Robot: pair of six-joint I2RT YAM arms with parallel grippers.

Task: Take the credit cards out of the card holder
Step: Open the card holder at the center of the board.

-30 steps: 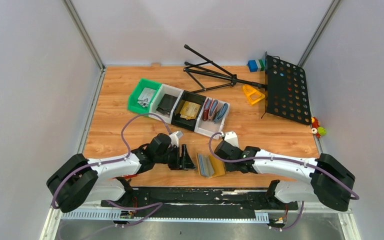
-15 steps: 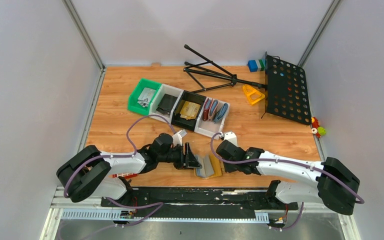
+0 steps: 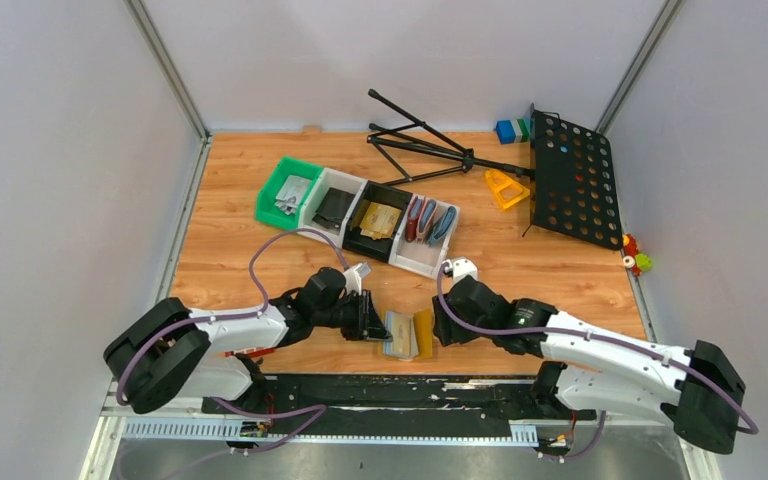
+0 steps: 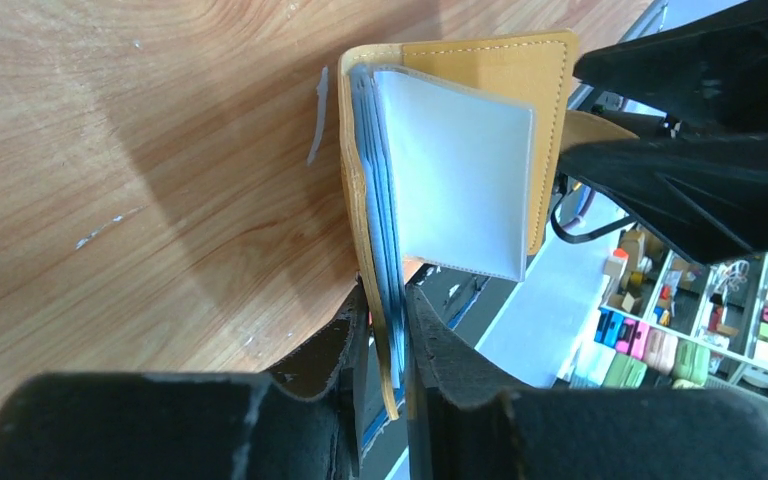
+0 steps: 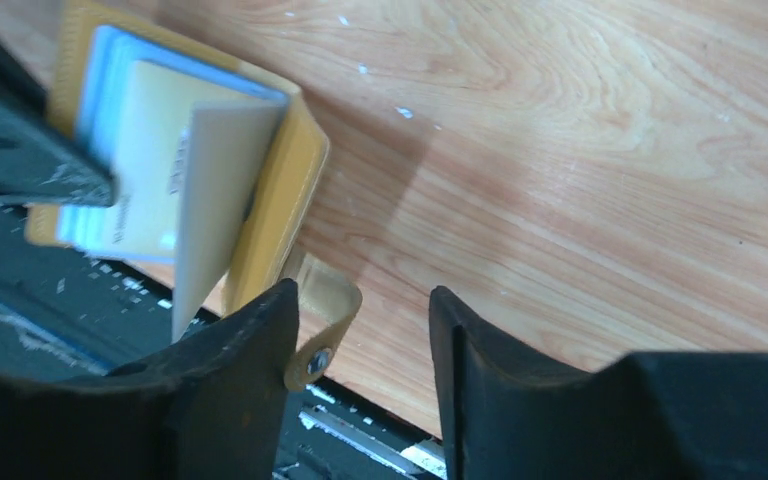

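My left claw (image 4: 385, 305) pinches the opened card holder (image 4: 490, 70), its spine running front to back; right claw (image 5: 360, 305) released.

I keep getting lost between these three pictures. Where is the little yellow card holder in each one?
Top external: the card holder lies open near the table's front edge, between the two arms.
Left wrist: in the centre, reaching up from the left end effector, which pinches its lower edge.
Right wrist: upper left, with its pages fanned open.
Shared landmark: the wooden table beneath it, whose grain shows in all three views.
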